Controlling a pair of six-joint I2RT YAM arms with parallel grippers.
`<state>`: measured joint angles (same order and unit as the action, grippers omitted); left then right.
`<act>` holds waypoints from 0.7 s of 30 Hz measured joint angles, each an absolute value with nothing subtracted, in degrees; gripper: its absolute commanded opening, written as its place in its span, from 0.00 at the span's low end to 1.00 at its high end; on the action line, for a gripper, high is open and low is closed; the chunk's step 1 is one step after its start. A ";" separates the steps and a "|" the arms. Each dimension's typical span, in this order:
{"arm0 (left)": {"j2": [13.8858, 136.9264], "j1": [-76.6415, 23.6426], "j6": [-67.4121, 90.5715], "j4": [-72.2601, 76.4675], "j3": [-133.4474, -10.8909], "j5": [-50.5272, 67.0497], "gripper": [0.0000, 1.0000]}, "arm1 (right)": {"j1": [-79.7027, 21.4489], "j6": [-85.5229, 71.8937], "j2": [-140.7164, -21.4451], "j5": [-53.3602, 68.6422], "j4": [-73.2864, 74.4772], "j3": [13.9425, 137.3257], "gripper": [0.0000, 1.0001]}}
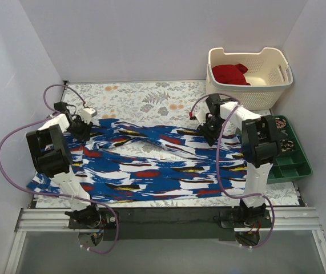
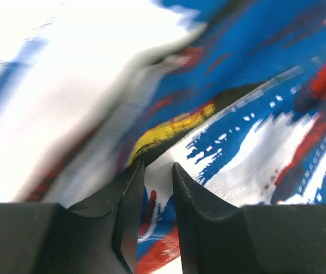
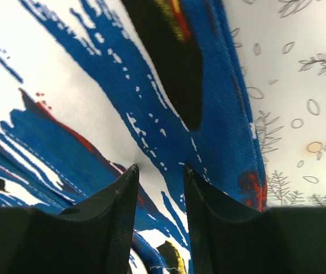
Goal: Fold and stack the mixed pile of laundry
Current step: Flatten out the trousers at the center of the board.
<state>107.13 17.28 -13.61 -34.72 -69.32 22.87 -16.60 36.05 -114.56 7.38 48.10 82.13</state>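
The blue garment [image 1: 151,165] with white, red and black print lies spread across the table, its far edge raised in a ridge between the arms. My left gripper [image 1: 86,129] is at its far left edge; in the left wrist view the jaws [image 2: 158,171] are slightly open over a fold of the blue cloth [image 2: 254,114]. My right gripper [image 1: 209,132] is at the far right edge; its jaws [image 3: 160,171] are partly open over the blue cloth [image 3: 94,85]. The deep red garment [image 1: 230,73] lies in the cream basket.
The cream perforated basket [image 1: 265,85] stands at the back right. A green tray [image 1: 291,165] of coiled items sits along the right edge. The floral table cover [image 1: 151,97] shows beyond the garment, and also in the right wrist view [image 3: 300,85]. White walls enclose three sides.
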 measured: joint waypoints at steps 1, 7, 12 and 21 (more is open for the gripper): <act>108.07 18.17 -13.69 -34.72 -70.54 22.90 0.25 | -16.62 36.05 -114.98 6.87 48.10 82.56 0.43; 111.57 21.65 -14.94 -35.66 -75.46 23.70 0.30 | -16.62 35.73 -119.13 3.99 47.72 88.79 0.44; 110.85 21.63 -20.51 -36.75 -74.54 24.34 0.28 | -16.40 36.36 -119.92 3.55 45.56 90.00 0.46; 105.75 24.67 -30.22 -38.13 -67.70 23.81 0.20 | -16.43 42.02 -111.44 5.89 42.46 77.34 0.55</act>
